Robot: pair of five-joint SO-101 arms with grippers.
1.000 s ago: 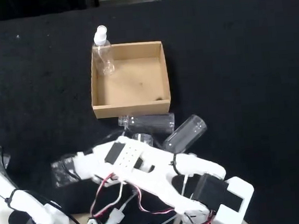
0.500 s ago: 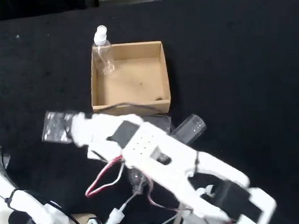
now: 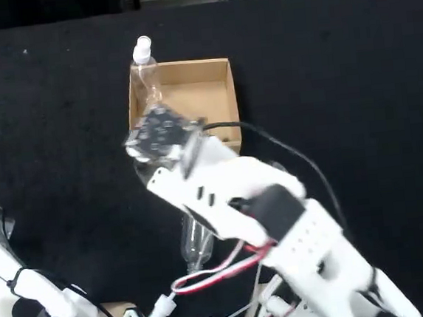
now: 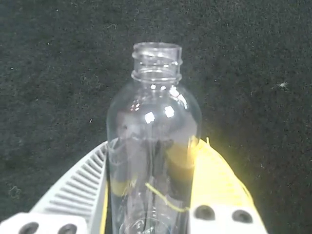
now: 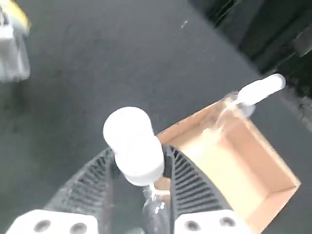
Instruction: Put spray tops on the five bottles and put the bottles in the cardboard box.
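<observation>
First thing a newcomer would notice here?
The right gripper, shut on a white spray top, hangs over the near-left part of the open brown cardboard box. A capped clear bottle stands in the box's far-left corner. The left gripper clamps a clear uncapped bottle over black cloth.

- High view: fixed, overhead, well off. Faces down on the black table (image 3: 338, 80); arm bases at the near edge, cardboard box (image 3: 215, 73) beyond.
- Left wrist view: very near. Faces along the left gripper (image 4: 151, 144), which clasps an open-necked bottle (image 4: 153, 112), onto the cloth.
- Right wrist view: near, tilted. Faces past the right gripper (image 5: 139, 153), which clasps a white spray top (image 5: 131, 139).
- Shared by the high and right wrist views: the box and the capped bottle (image 5: 256, 90) at its corner.
</observation>
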